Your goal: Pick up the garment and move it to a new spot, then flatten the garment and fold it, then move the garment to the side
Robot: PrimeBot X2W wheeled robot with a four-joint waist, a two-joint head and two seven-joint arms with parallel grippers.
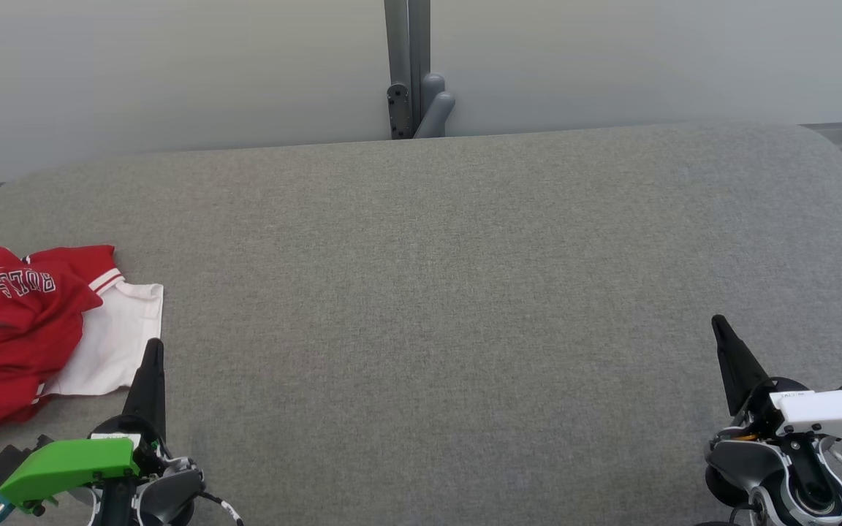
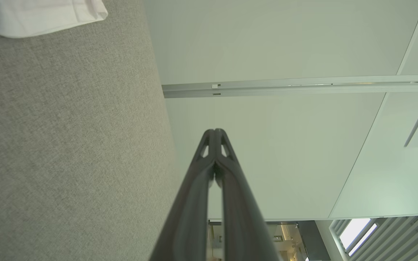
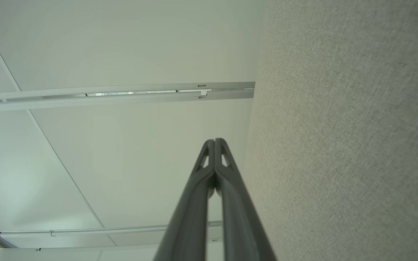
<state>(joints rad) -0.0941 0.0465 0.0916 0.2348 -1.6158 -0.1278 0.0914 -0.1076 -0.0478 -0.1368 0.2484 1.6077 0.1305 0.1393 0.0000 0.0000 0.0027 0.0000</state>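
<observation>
We see crumpled red-white garment (image 1: pixel 19 329) at left edge of grey woven bench (image 1: pixel 465 292); tapered left fingers (image 1: pixel 149 387), right fingers (image 1: pixel 735 365) clenched, empty.

The red-and-white garment (image 1: pixel 33 329) lies crumpled, apparently a lettered jersey, at the grey surface's (image 1: pixel 465 292) left edge.

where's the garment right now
In the head view the garment lies crumpled at the left edge of the table, just left of the left gripper; its white corner shows top left in the left wrist view.
</observation>
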